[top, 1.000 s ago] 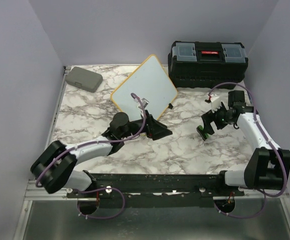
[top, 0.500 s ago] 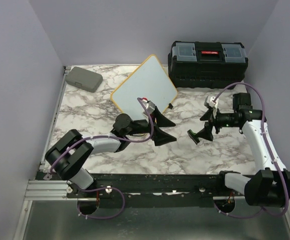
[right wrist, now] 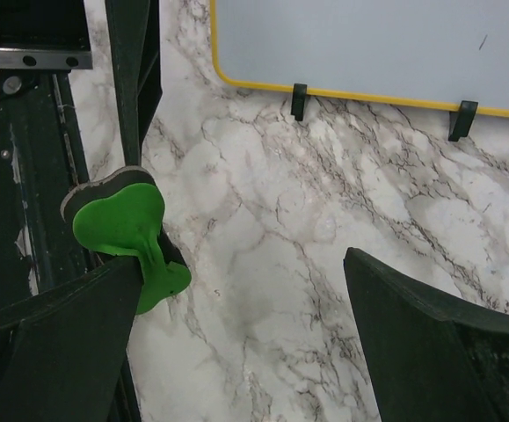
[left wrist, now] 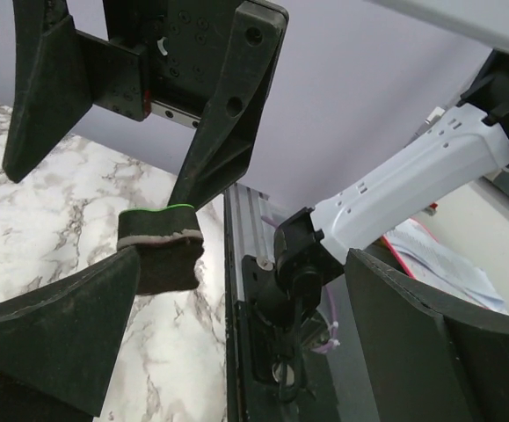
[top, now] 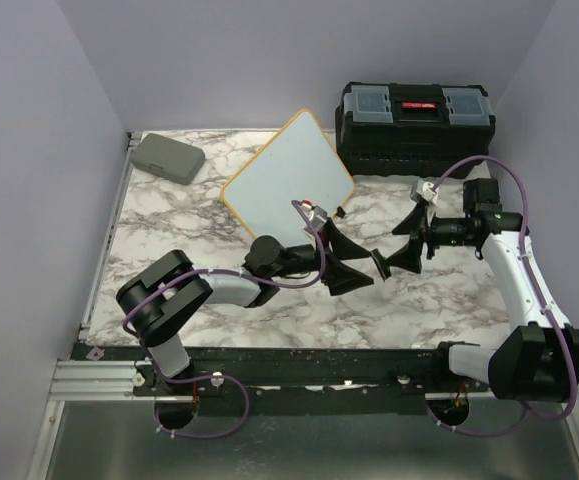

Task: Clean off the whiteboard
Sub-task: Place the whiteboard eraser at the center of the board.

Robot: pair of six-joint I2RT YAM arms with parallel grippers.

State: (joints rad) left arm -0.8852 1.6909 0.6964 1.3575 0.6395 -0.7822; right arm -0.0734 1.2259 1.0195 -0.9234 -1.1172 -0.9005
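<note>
The whiteboard (top: 287, 180) leans tilted at the back centre; its yellow-edged lower rim and black feet show in the right wrist view (right wrist: 368, 44), with a small dark mark near its right end. The green-backed eraser (top: 377, 266) hangs above the table between the two grippers. My left gripper (top: 367, 270) is wide open; the eraser (left wrist: 157, 251) rests against its left finger. My right gripper (top: 389, 252) is also wide open; the eraser (right wrist: 122, 220) sits at its left finger, and one of its fingers touches the eraser's top. The two grippers' jaws face each other.
A black toolbox (top: 414, 125) stands at the back right. A grey rounded case (top: 168, 156) lies at the back left. The black rail (top: 309, 365) runs along the table's near edge.
My left gripper has swung right and opened toward the right gripper. My right gripper has brought the eraser left to meet it, and its jaws now stand wide open.
</note>
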